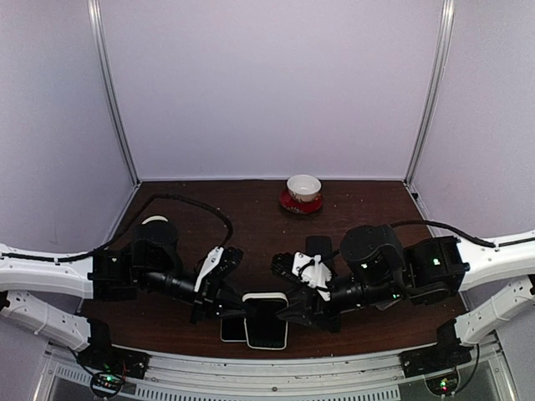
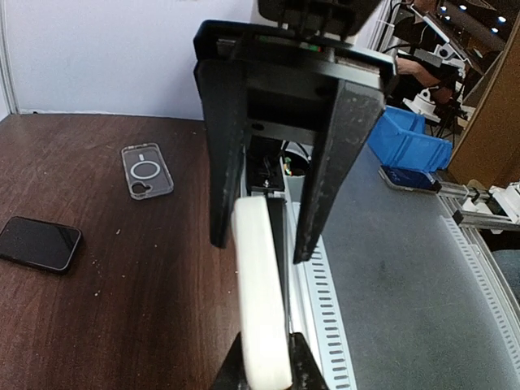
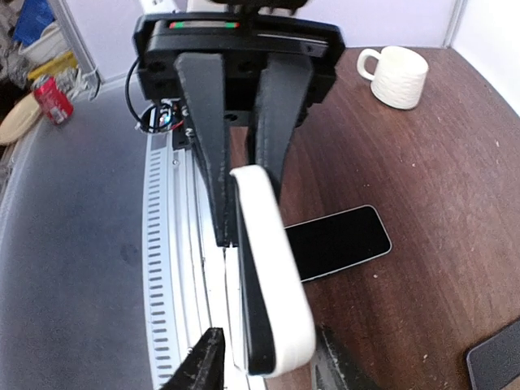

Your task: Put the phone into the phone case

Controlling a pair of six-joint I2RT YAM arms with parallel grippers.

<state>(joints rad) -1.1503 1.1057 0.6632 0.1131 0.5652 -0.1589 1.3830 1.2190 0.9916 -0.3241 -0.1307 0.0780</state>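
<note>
Left gripper [image 1: 236,311] clamps the white phone case [image 3: 284,276] between its fingers to steady it; right gripper [image 2: 262,244] straddles it, grip unclear.

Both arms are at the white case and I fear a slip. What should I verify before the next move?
1. Left jaws shut on the white rubbery phone case: ok.
2. Right jaws clamped on it: cannot tell.
3. Black slab phone seated flush in that case: cannot tell.
4. Second black phone flat on the brown wooden table, apart from both jaws: ok.
</note>
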